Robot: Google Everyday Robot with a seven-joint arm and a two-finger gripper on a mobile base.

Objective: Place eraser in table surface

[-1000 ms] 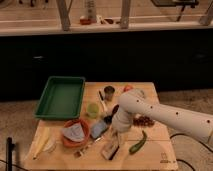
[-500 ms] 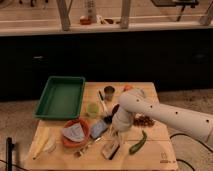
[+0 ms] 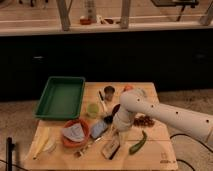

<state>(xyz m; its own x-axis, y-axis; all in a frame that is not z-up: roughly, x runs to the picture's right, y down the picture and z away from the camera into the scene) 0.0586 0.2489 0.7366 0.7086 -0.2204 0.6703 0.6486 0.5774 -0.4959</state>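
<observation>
The eraser [image 3: 110, 149], a tan block with a dark layer along one side, lies tilted on the pale wooden table surface [image 3: 155, 152] near its front edge. My white arm reaches in from the right and bends down over the middle of the table. The gripper [image 3: 118, 135] points downward just above the eraser's far end. I cannot tell whether it touches the eraser.
A green tray [image 3: 60, 97] sits at the back left. An orange bowl [image 3: 75, 134] with a cloth, a blue-grey pad [image 3: 98, 128], a green cup [image 3: 93, 110], a dark can [image 3: 109, 92], a green pepper [image 3: 138, 143] and brown snacks [image 3: 144, 120] surround the gripper.
</observation>
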